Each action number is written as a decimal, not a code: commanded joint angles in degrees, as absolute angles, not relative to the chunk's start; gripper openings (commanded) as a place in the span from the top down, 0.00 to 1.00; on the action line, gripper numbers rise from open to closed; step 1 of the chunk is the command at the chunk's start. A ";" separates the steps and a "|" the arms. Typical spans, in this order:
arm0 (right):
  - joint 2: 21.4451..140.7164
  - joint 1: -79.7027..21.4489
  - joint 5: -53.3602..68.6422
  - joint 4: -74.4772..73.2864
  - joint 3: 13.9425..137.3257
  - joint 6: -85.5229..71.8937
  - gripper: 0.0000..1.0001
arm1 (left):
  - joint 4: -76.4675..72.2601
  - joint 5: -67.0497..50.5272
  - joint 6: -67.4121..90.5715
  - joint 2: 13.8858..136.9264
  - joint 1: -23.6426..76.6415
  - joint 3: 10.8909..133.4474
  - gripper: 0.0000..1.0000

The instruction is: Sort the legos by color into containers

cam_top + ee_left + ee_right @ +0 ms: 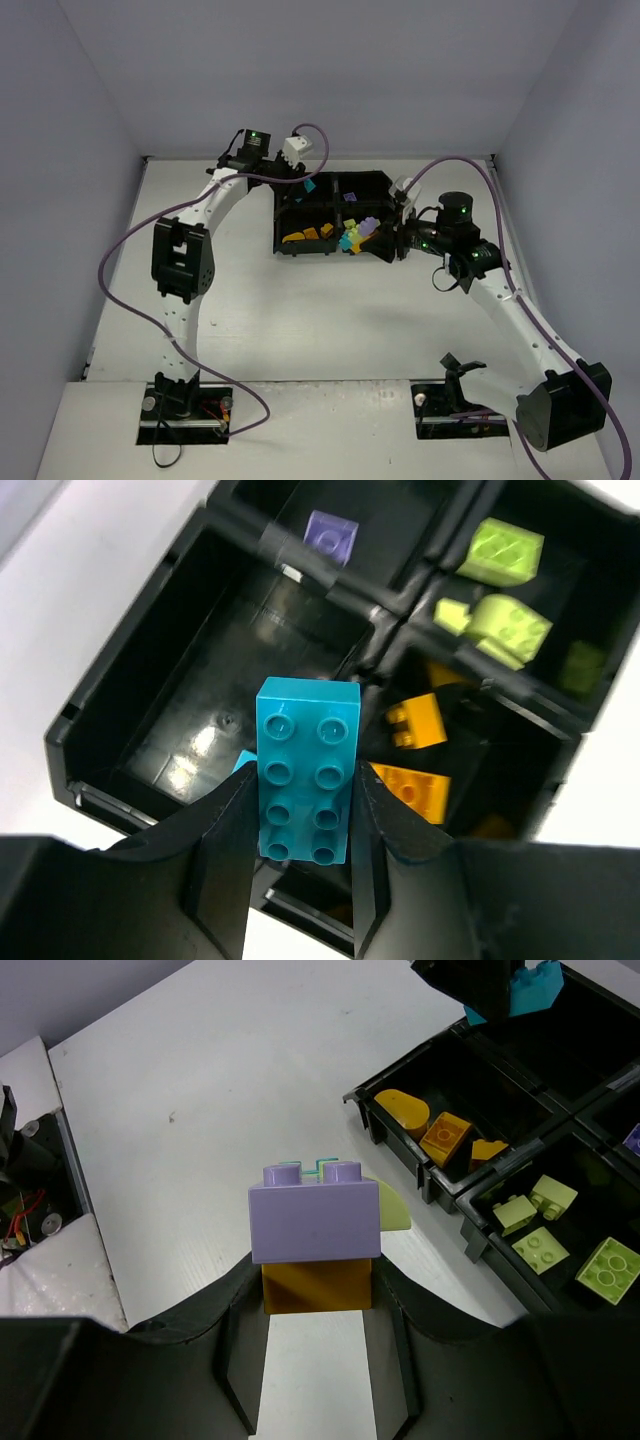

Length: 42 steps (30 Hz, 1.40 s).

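Note:
The black tray has four compartments. My left gripper is shut on a cyan-blue brick and holds it over the tray's far-left compartment, where another cyan piece lies. A purple brick, lime green bricks and orange bricks lie in the other three compartments. My right gripper is shut on a stack with a purple brick on top and an orange brick under it. It holds the stack above the table by the tray's near right side. A lime piece shows behind the stack.
In the right wrist view the tray lies to the right with orange and lime bricks inside. The white table stretches ahead. The arm bases stand at the near edge. Purple cables hang beside both arms.

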<state>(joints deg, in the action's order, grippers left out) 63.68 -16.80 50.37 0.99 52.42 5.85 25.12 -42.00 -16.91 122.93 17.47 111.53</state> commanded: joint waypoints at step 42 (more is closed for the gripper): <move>61.61 -16.61 49.48 3.87 51.06 4.57 1.00 | 21.45 -40.96 -16.17 127.44 16.08 120.15 0.90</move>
<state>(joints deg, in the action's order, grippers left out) 63.11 -16.80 48.84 0.89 50.54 4.36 24.64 -40.18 -16.27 130.43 16.64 117.97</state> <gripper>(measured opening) 0.339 0.297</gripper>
